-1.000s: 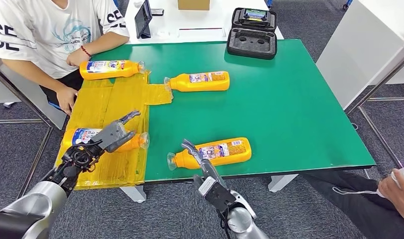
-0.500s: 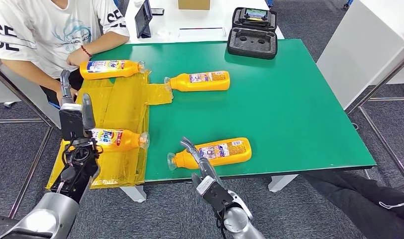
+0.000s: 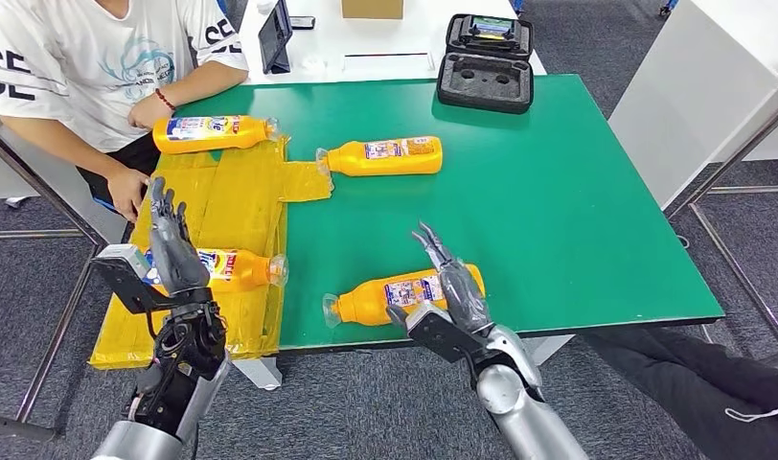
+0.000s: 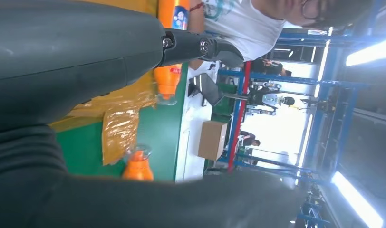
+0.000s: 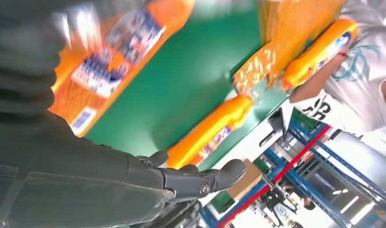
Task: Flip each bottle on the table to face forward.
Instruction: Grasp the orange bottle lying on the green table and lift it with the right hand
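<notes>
Right hand (image 3: 454, 292), fingers spread & empty, sits over near orange plastic bottle (image 3: 404, 295) lying left-right, cap left; left hand (image 3: 171, 247) open too.

left arm (image 3: 165, 407): silver shell at forearm, black open-frame wrist with exposed dark cables
left hand (image 3: 172, 251): grey ribbed cover, darker slender fingers
right arm (image 3: 519, 417): silver rounded forearm, round joint cap
right hand (image 3: 452, 292): grey palm block, dark segmented fingers, thick grey thumb
</notes>
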